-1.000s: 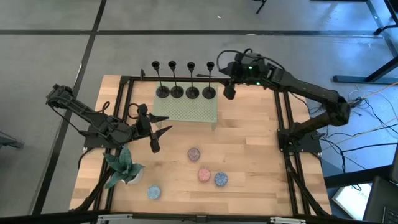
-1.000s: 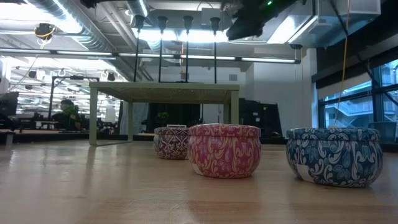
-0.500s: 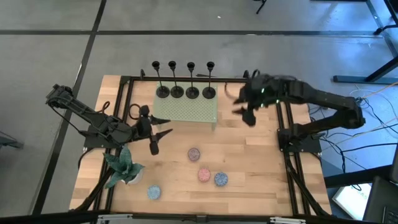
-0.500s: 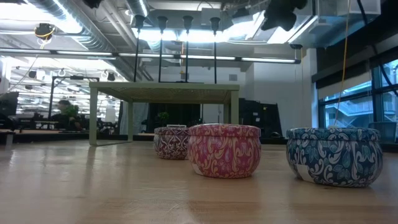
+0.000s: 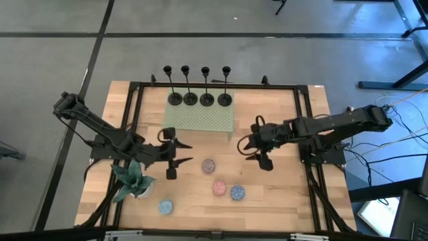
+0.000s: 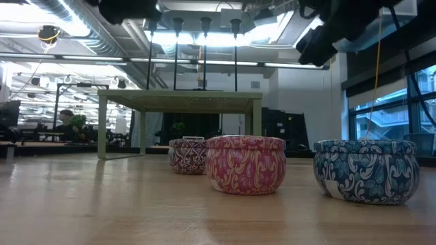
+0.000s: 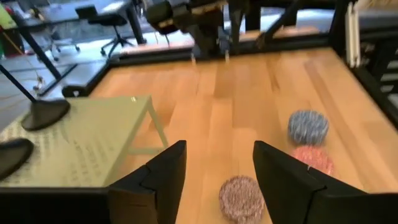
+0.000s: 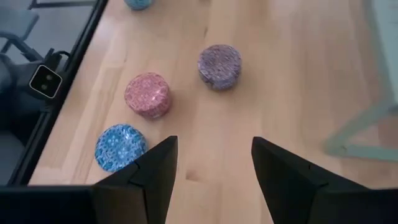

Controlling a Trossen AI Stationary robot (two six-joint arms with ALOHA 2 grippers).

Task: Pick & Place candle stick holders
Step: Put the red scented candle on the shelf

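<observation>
Holders: four black candle stick holders (image 5: 198,99) stood in a row on the far part of a pale green perforated stand (image 5: 200,119), bases side by side, stems upright.
Stand: it sat on thin legs toward the far edge of the wooden surface (image 5: 281,181), with open space beneath it in the low view.
Containers: small round tins sat on the surface in front of the stand, a purple tin (image 5: 208,165), a pink tin (image 5: 219,187), a blue tin (image 5: 237,193) and a second blue tin (image 5: 165,207) near the front edge; their contents could not be seen.
Plant: a small potted plant (image 5: 132,179) stood at the left side, just beside the left arm.
Left hand (image 5: 175,154): it hung in front of the stand's left end, fingers spread, holding nothing.
Right hand (image 5: 252,146): it hung to the right of the stand, well apart from the holders, fingers spread and empty.
Hidden: in the low view the holder bases lay out of sight on the stand top, and both arms were cut off at the picture's upper edge.
Cut off: the left wrist view showed only two holder bases (image 7: 43,114), stems cropped.
Open room: bare wood lay between the two hands and along the right side of the surface inside the black frame (image 5: 306,127).
</observation>
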